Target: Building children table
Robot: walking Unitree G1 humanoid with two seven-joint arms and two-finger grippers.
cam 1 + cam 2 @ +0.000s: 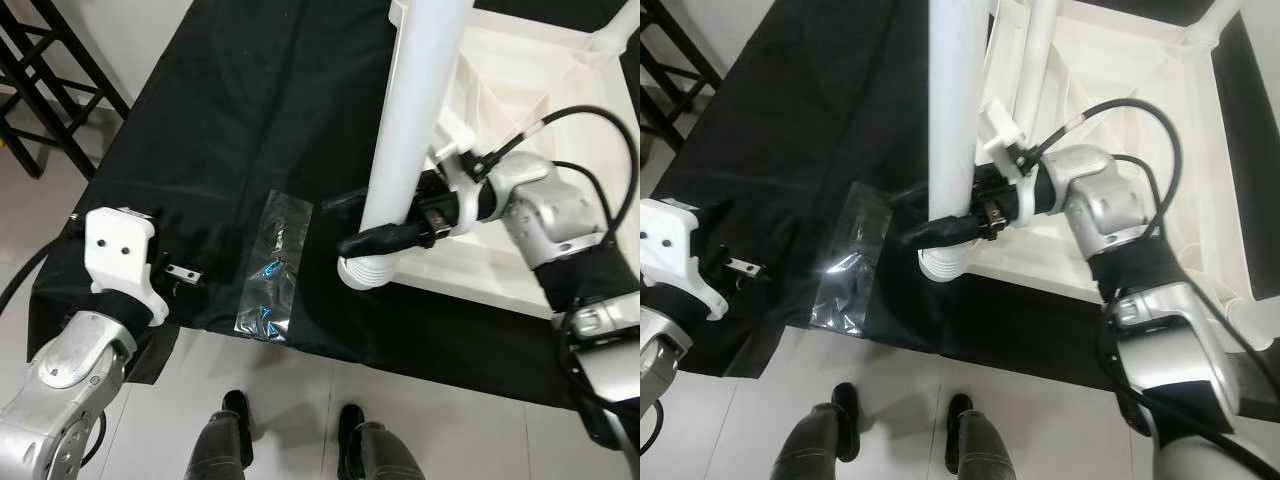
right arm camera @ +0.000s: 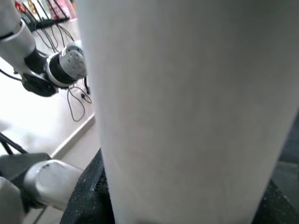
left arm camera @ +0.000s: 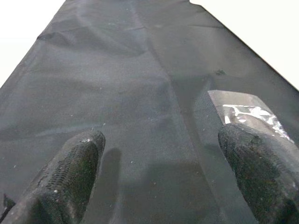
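Note:
The white table top (image 1: pixel 520 90) lies upside down on a black cloth (image 1: pixel 230 120). My right gripper (image 1: pixel 352 222) is shut on a loose white table leg (image 1: pixel 410 130) and holds it just above its ribbed screw end (image 1: pixel 365 270), by the near left corner of the table top. In the right wrist view the leg (image 2: pixel 196 102) sits between the black fingers (image 2: pixel 88 196). My left gripper (image 3: pixel 159 177) is open low over the cloth at the left, with nothing between its fingers (image 3: pixel 70 177). A clear plastic bag (image 1: pixel 275 265) of small parts lies beside it.
Another white leg (image 1: pixel 1035 50) stands fixed in the table top, and a further one (image 1: pixel 615 25) is at its far corner. A dark wooden frame (image 1: pixel 40 90) stands on the pale floor at the far left. A person's feet (image 1: pixel 235 415) are just short of the cloth's edge.

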